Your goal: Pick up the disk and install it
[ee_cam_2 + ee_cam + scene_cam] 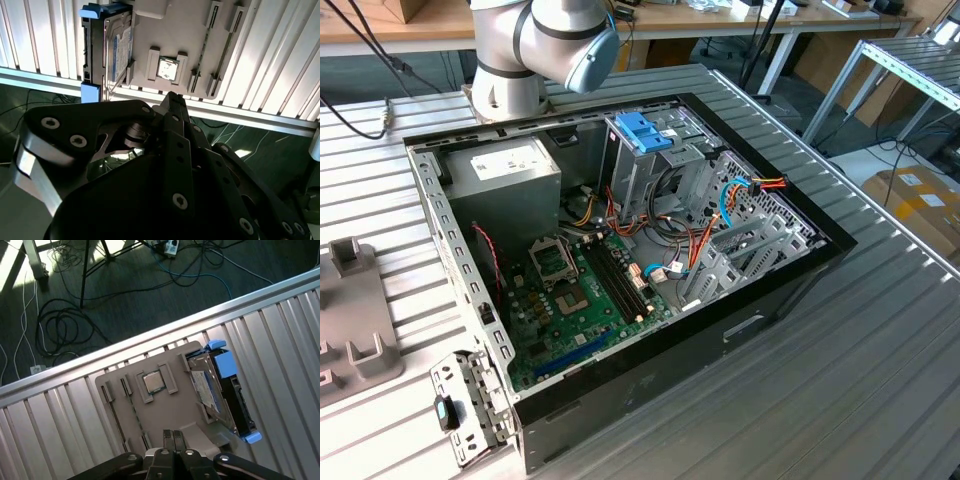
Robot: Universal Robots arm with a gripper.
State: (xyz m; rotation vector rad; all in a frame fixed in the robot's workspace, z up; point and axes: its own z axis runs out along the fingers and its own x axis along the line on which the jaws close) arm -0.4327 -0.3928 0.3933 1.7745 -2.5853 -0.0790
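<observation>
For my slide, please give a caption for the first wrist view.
Pincer near the grey holder, where the disk stands on edge beside a chip.

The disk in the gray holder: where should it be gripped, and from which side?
Probably by its two broad faces along the free upper edge, coming straight down. The disk stands on edge in a slot of the gray holder, whose posts hug its lower part; blue carrier rails cap both ends.
</observation>
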